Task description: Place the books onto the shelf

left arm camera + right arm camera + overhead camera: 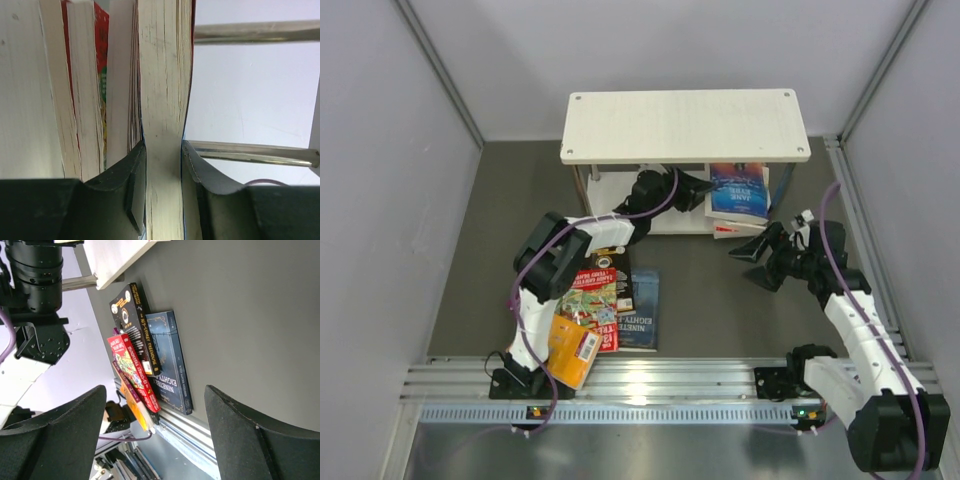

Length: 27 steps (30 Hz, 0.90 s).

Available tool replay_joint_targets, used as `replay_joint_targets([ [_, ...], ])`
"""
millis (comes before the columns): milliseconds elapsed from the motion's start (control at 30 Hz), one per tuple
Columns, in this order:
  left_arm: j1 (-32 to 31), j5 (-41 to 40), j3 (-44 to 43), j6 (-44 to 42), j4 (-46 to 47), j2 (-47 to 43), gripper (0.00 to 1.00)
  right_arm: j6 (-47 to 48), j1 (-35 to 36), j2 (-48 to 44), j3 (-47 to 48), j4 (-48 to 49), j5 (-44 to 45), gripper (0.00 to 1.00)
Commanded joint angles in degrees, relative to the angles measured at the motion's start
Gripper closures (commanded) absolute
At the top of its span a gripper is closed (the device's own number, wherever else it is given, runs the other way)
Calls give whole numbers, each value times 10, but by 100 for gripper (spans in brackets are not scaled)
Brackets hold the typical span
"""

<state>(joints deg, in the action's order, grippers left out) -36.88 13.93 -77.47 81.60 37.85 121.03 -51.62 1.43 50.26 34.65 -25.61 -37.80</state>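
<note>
While the left arm (555, 265) reaches in under the top board of the small white wooden shelf (685, 125), its jaws are shut tight on one thin paperback book (162, 100). They pinch it by its pale page edge and it lies flat. A stack of other books (85, 90) lies flat just beneath it inside the shelf, and one of them has a red cover.

At the right end of the shelf, a book with a bright blue cover (738, 188) lies on the lower board, on top of at least one more book. Just in front of that end, the right arm (855, 320) hovers. Its jaws are wide open and hold nothing.

I think the job is about half done. Some books are in the shelf, and one more is going in now.

Well in front of the shelf, a pile waits on the grey worktop (720, 310). It has a black book (131, 322), a dark blue book (170, 360), a red cartoon book (129, 365) and an orange-yellow book (572, 350). There may be more underneath, but I cannot tell. All of these have yet to go onto the shelf.
</note>
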Motion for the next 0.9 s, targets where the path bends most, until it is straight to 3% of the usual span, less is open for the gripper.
replay_joint_targets([
  [0,-30,49,-37,-9,25,-4,100,2,1,-12,3,13,-4,21],
  [133,-39,52,-32,-24,-7,-13,78,-1,1,-15,2,15,-4,21],
  [167,-41,52,-32,-28,-21,-17,62,-2,1,-16,2,15,-4,21],
  [267,-42,53,-28,-36,-34,-24,41,-4,1,-21,-4,17,-5,21],
  [300,-41,52,-26,-39,-44,-26,27,-5,1,-24,-7,17,-5,21],
  [367,-40,51,-20,-43,-53,-30,18,-8,1,-27,-11,20,-7,21],
  [400,-40,51,-18,-47,-59,-34,2,-9,1,-30,-13,20,-8,21],
  [600,-30,42,0,-77,-100,-72,1,-10,1,-48,-24,17,-13,21],
  [867,-5,-23,54,-173,-297,-204,1,-10,11,-56,-20,34,-26,20],
])
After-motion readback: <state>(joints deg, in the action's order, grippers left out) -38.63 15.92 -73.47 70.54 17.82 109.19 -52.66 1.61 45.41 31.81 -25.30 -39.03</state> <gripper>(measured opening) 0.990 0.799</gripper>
